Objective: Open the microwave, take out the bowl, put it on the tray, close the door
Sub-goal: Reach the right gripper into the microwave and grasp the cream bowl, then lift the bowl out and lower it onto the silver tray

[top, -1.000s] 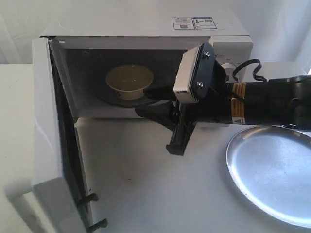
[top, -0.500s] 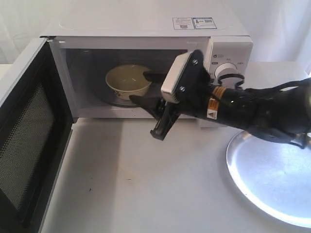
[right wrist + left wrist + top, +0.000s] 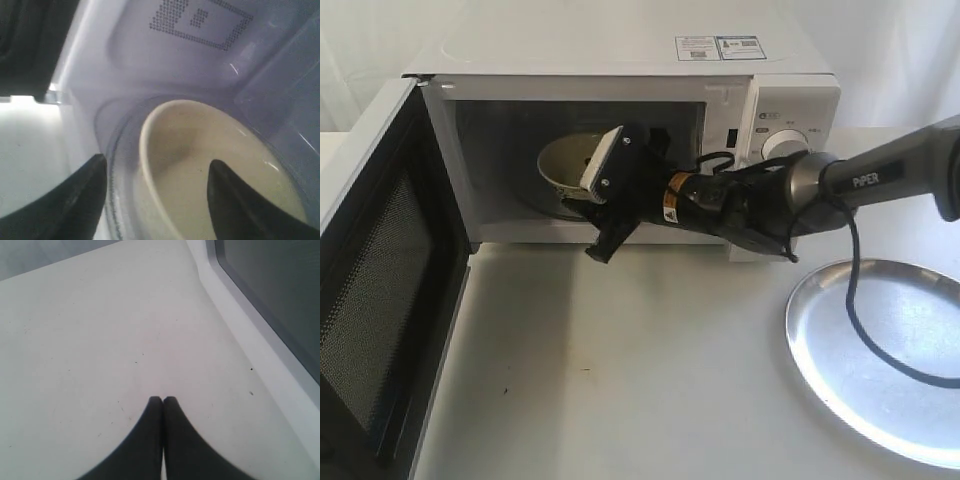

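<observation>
Reaching into the microwave [image 3: 620,50] for the bowl [image 3: 210,150].
Holds right tool [image 3: 155,167] spread astride the bowl's wall inside the cavity, probably to pinch it; has door [image 3: 380,260] swung wide for clearance, tray [image 3: 890,350] waiting nearby, left tool [image 3: 162,400] pressed together over the surface [image 3: 100,340].

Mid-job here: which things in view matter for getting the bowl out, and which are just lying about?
In the job: microwave, door, bowl, tray, right end effector.
Just there: left end effector (shut, over the table), dial, stickers.

Cream bowl [image 3: 560,160] inside microwave [image 3: 620,50] (door [image 3: 370,290] open)
</observation>
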### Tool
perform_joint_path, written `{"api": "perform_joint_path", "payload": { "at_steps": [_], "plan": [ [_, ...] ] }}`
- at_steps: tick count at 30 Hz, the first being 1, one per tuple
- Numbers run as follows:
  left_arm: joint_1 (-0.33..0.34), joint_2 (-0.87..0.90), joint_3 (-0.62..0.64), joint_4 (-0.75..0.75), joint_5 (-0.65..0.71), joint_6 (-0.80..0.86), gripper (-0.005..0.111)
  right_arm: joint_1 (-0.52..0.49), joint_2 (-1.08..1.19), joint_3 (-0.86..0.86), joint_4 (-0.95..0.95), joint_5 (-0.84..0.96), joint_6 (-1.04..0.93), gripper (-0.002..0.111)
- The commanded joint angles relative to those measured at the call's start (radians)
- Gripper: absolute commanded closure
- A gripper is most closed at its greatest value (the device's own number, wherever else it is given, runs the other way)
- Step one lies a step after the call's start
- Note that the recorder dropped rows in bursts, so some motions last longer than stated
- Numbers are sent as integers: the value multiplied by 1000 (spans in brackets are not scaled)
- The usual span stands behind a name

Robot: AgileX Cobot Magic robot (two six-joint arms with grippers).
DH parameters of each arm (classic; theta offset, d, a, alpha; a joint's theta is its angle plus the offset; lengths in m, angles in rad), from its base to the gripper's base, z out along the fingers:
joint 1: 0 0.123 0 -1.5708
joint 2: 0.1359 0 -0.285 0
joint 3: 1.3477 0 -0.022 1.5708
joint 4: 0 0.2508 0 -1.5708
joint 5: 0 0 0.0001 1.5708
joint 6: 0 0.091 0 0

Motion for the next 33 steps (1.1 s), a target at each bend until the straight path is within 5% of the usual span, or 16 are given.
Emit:
{"api": "perform_joint_path", "payload": {
  "at_steps": [1, 4, 8, 18, 28, 33],
  "plan": [
    [-1, -2, -4, -4, -2, -6, 107, 27, 26, -87, 20, 183, -4, 54],
    [-1, -2, -4, -4, -2, -6, 107, 44, 32, -112, 16, 276, -8, 67],
    [-1, -2, -4, -4, -2, -6, 107, 66, 30, -107, 16, 301, -12, 108],
    [-1, -2, -4, -4, -2, -6, 107, 200, -147, -41, -123, 473, 152, 108],
    [-1, -2, -4, -4, -2, -6, 107, 321, -433, 290, -13, 1425, 141, 108],
    [-1, -2, -4, -4, -2, -6, 107, 267, -451, 450, -28, 1515, 143, 108]
  ]
}}
